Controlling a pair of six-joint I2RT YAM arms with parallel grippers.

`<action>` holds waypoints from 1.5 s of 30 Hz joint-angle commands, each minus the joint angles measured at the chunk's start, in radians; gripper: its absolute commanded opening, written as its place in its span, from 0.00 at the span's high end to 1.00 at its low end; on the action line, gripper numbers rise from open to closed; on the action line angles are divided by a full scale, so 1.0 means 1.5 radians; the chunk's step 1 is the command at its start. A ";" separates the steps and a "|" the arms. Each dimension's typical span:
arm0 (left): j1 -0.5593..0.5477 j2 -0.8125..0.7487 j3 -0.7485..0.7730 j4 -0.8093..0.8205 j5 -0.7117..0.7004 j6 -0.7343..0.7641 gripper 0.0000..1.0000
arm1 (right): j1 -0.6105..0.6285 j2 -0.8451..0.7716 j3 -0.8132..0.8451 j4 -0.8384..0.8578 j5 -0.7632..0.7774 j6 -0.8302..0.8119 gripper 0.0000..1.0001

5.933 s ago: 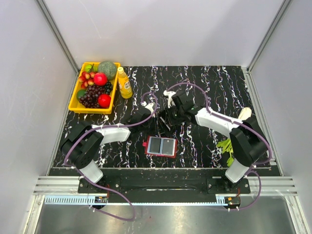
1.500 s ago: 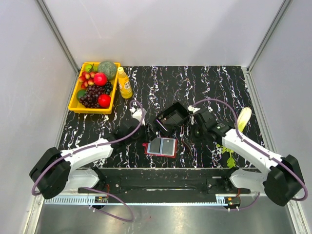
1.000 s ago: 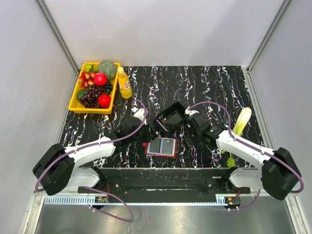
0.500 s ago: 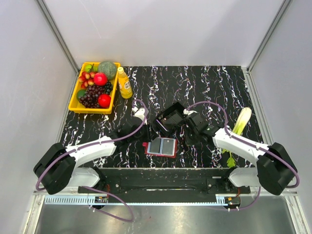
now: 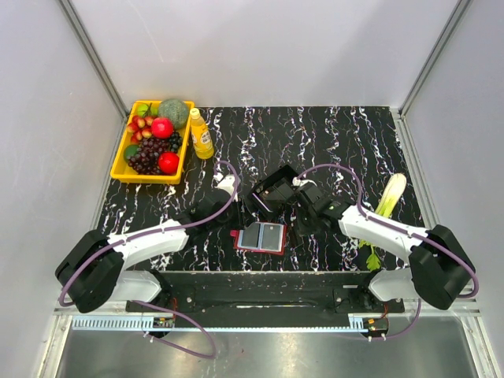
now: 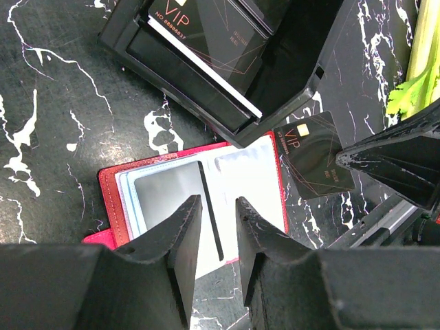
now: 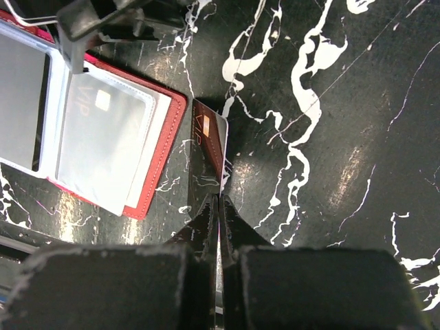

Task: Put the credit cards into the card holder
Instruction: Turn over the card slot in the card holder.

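The card holder (image 5: pixel 260 236) is a dark red wallet lying open and flat near the front edge, its clear sleeves up. It also shows in the left wrist view (image 6: pixel 110 182) and the right wrist view (image 7: pixel 165 124); a card shows inside one sleeve there. My right gripper (image 5: pixel 303 222) (image 7: pixel 218 198) is shut on a dark "VIP" credit card (image 7: pixel 210 148) (image 6: pixel 315 155), held tilted just right of the wallet's edge. My left gripper (image 5: pixel 214 213) (image 6: pixel 218 203) is open and empty, over the wallet. More dark cards (image 6: pixel 206 31) sit in the black tray (image 5: pixel 276 187).
A yellow basket (image 5: pixel 120 165) of fruit and an orange bottle (image 5: pixel 201 134) stand at the back left. A green leafy vegetable (image 5: pixel 386 201) lies at the right. The black tray (image 6: pixel 289 75) lies just behind the wallet.
My right gripper has moved slightly left with the card, toward the wallet's right edge. My left gripper has barely moved in the last second.
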 commanded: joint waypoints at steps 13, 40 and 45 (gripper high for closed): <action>0.000 0.007 0.025 0.025 -0.008 0.006 0.69 | 0.068 0.013 0.083 -0.074 0.110 0.005 1.00; 0.001 0.005 0.028 0.020 -0.008 0.010 0.69 | 0.081 0.088 0.066 -0.045 0.114 0.019 0.98; 0.002 0.008 0.025 0.020 -0.004 0.011 0.69 | 0.081 0.102 0.071 -0.045 0.107 0.022 1.00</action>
